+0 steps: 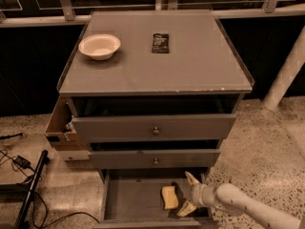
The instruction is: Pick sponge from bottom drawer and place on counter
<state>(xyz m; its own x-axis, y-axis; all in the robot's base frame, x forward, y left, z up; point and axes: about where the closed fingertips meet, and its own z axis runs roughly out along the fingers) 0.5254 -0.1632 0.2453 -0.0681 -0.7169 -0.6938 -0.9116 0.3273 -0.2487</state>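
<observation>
The sponge (169, 197), a small pale yellow block, lies on the floor of the pulled-out bottom drawer (128, 202), right of its middle. My gripper (183, 194) reaches into the drawer from the right, just right of the sponge. It is open, with one finger (190, 179) above and one finger (186, 209) below, and the sponge sits at the mouth of the jaws, not held. The counter (190, 63) is the flat grey top of the cabinet, well above.
A white bowl (99, 46) and a black packet (160, 43) lie on the counter's back half. Two knobbed drawers (155, 128) stand slightly open above the bottom one. A cardboard box (59, 125) stands on the floor by the cabinet's left side. Cables (21, 163) lie on the floor at left.
</observation>
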